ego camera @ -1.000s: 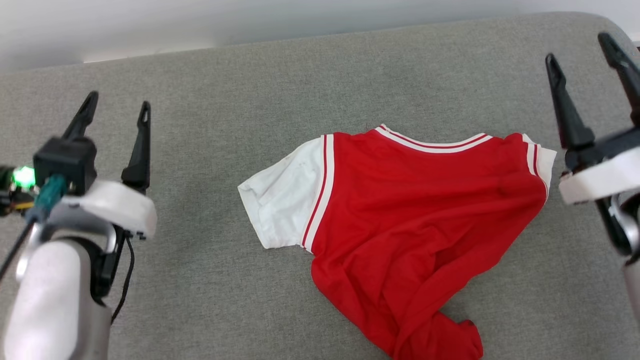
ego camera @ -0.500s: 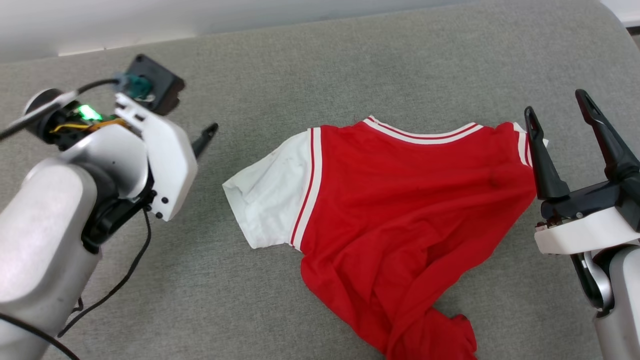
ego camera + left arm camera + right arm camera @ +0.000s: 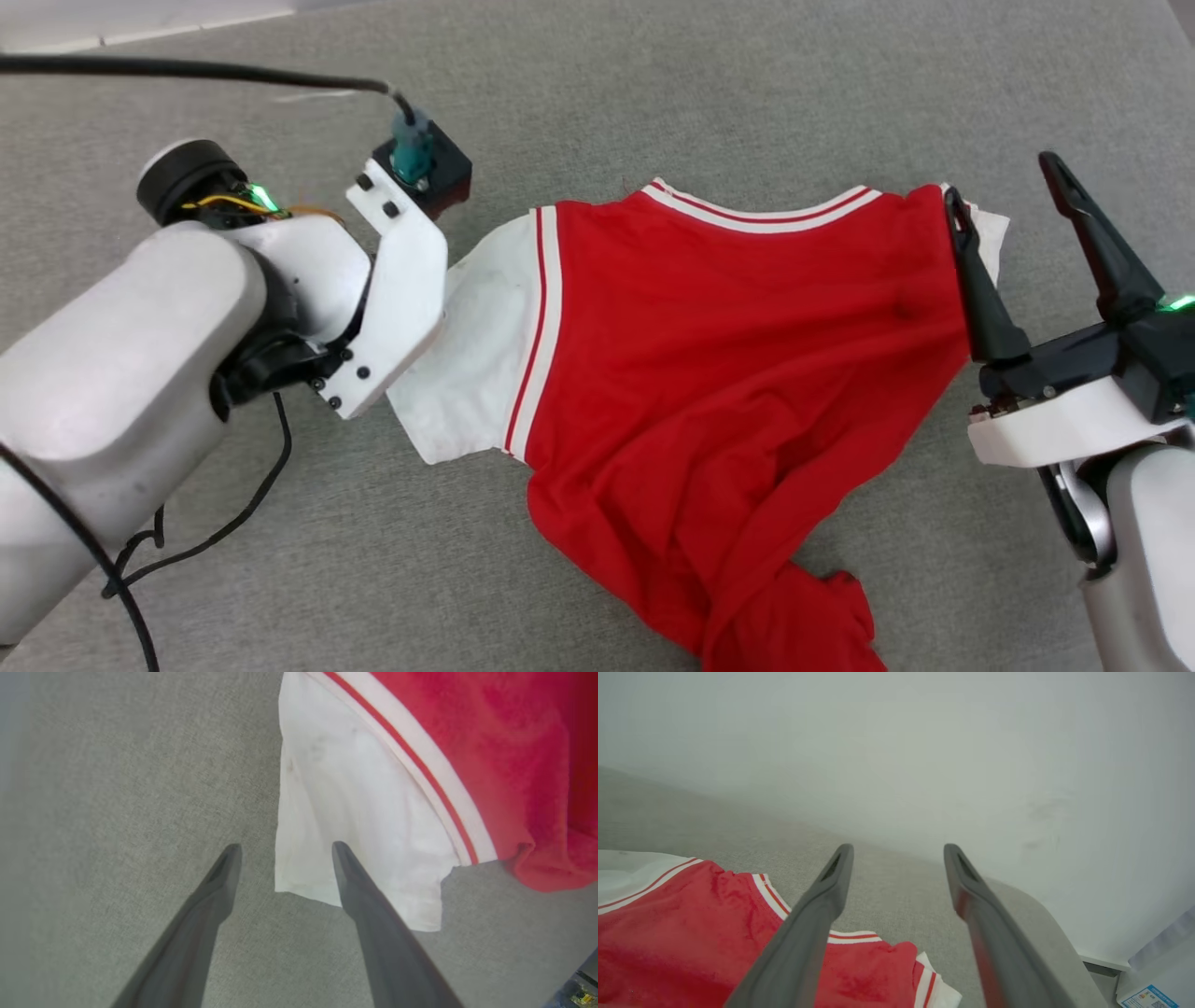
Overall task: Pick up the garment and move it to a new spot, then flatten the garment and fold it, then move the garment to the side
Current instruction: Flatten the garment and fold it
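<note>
The garment [image 3: 728, 355], a red T-shirt with white sleeves and striped trim, lies crumpled on the grey cushion [image 3: 747, 93], its hem bunched at the lower middle. My left wrist [image 3: 392, 280] bends down over the white left sleeve [image 3: 467, 373] and hides its fingers in the head view. In the left wrist view my left gripper [image 3: 285, 847] stands open and straddles the edge of that sleeve [image 3: 355, 812], holding nothing. My right gripper [image 3: 1001, 179] is open beside the garment's right shoulder, the inner finger over the red cloth. The right gripper [image 3: 899, 849] shows empty above the shoulder [image 3: 668, 933].
A black cable [image 3: 187, 67] runs across the upper left to my left wrist camera. A white wall [image 3: 896, 742] rises behind the cushion. The cushion's rounded corner [image 3: 1041, 919] lies at the far right, with a printed label [image 3: 1148, 998] beyond it.
The head camera has tilted down. My left arm has swung in and turned fingers-down over the white sleeve. My right gripper has come lower and closer to the right shoulder. Both stay open.
</note>
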